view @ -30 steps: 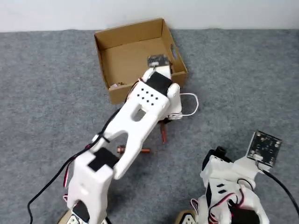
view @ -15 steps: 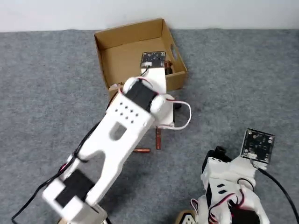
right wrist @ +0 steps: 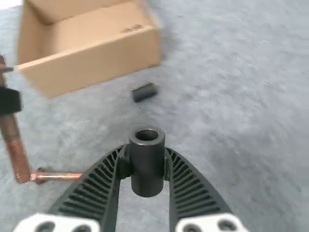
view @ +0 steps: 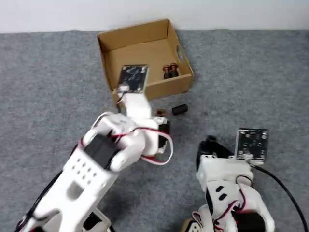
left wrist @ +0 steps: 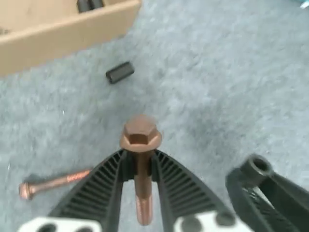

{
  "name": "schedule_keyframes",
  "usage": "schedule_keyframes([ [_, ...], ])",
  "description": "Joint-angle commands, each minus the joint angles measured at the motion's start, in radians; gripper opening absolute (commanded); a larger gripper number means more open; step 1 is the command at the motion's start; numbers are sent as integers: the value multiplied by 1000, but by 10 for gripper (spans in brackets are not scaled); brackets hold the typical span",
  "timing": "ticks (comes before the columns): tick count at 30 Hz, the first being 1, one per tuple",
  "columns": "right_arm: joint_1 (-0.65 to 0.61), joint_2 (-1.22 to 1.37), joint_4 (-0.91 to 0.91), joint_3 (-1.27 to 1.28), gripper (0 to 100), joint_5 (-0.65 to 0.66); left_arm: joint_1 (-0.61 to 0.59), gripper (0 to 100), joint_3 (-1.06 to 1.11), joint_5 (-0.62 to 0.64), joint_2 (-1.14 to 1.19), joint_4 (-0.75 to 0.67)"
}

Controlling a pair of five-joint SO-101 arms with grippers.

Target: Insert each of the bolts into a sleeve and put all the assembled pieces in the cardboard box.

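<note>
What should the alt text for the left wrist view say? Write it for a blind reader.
The left tool grips a copper bolt by its shank, hex head outward, above grey carpet. A second bolt and a black sleeve lie loose on it, the sleeve beside the cardboard box.

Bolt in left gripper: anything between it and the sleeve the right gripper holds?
Nothing visible. The bolt in the left gripper and the sleeve in the right gripper have only open carpet between them.
</note>
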Motion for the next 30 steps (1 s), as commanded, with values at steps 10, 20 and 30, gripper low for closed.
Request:
schedule_keyframes([
  [10, -245, -5, -214, 117, 8, 14, 0, 4, 358, -100, -594, -310],
  [20, -404, -5, -384, 180, 9, 150, -2, 4, 496, -100, -911, -399],
  [30, -498, -5, -450, 160, 9, 308, -110, 4, 608, -98, -999, -471],
])
